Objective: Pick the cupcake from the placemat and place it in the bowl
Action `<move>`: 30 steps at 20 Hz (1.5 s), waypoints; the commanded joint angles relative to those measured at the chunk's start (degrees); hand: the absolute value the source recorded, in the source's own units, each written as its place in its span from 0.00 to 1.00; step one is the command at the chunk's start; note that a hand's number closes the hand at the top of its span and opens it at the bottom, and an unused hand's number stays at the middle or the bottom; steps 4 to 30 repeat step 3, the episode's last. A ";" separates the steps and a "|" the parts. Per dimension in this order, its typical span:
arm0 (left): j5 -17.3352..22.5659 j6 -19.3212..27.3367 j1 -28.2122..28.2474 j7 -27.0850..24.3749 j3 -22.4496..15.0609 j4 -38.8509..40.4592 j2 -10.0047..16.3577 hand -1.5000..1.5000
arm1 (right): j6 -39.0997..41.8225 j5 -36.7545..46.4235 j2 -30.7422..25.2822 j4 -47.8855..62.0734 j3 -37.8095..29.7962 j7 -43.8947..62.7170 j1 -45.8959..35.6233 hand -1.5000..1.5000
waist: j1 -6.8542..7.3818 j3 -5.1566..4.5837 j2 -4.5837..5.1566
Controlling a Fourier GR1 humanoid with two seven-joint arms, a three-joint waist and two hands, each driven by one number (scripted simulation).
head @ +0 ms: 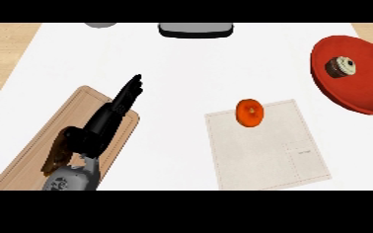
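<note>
The cupcake [340,67], brown with a pale top, sits inside the red bowl [348,93] at the right edge of the counter. The beige placemat [266,148] lies at lower centre-right. My left hand [109,119] rests over a wooden board at the lower left. It is open, with straight fingers pointing up and to the right, far from both placemat and bowl. My right hand does not show.
A round orange item [250,112] lies on the placemat's far edge. The wooden board [44,150] carries a brown object [56,154], partly hidden by my left wrist. A dark grey tray-like object [195,29] and a small grey object [100,24] stand at the back.
</note>
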 commanded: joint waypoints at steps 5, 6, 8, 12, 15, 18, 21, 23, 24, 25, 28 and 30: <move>0.58 -0.47 0.04 0.96 1.25 -1.37 0.92 0.50 | 9.49 -3.62 -3.75 2.49 -3.28 -5.02 7.82 0.00 | 0.09 0.14 0.01; 0.58 -0.47 0.04 0.96 1.25 -1.37 0.92 0.50 | 9.49 -3.62 -3.75 2.49 -3.28 -5.02 7.82 0.00 | 0.09 0.14 0.01; 0.58 -0.47 0.04 0.96 1.25 -1.37 0.92 0.50 | 9.49 -3.62 -3.75 2.49 -3.28 -5.02 7.82 0.00 | 0.09 0.14 0.01; 0.58 -0.47 0.04 0.96 1.25 -1.37 0.92 0.50 | 9.49 -3.62 -3.75 2.49 -3.28 -5.02 7.82 0.00 | 0.09 0.14 0.01; 0.58 -0.47 0.04 0.96 1.25 -1.37 0.92 0.50 | 9.49 -3.62 -3.75 2.49 -3.28 -5.02 7.82 0.00 | 0.09 0.14 0.01; 0.58 -0.47 0.04 0.96 1.25 -1.37 0.92 0.50 | 9.49 -3.62 -3.75 2.49 -3.28 -5.02 7.82 0.00 | 0.09 0.14 0.01; 0.58 -0.47 0.04 0.96 1.25 -1.37 0.92 0.50 | 9.49 -3.62 -3.75 2.49 -3.28 -5.02 7.82 0.00 | 0.09 0.14 0.01; 0.58 -0.47 0.04 0.96 1.25 -1.37 0.92 0.50 | 9.49 -3.62 -3.75 2.49 -3.28 -5.02 7.82 0.00 | 0.09 0.14 0.01; 0.58 -0.47 0.04 0.96 1.25 -1.37 0.92 0.50 | 9.49 -3.62 -3.75 2.49 -3.28 -5.02 7.82 0.00 | 0.09 0.14 0.01; 0.58 -0.47 0.04 0.96 1.25 -1.37 0.92 0.50 | 9.49 -3.62 -3.75 2.49 -3.28 -5.02 7.82 0.00 | 0.09 0.14 0.01; 0.58 -0.47 0.04 0.96 1.25 -1.37 0.92 0.50 | 9.49 -3.62 -3.75 2.49 -3.28 -5.02 7.82 0.00 | 0.09 0.14 0.01; 0.58 -0.47 0.04 0.96 1.25 -1.37 0.92 0.50 | 9.49 -3.62 -3.75 2.49 -3.28 -5.02 7.82 0.00 | 0.09 0.14 0.01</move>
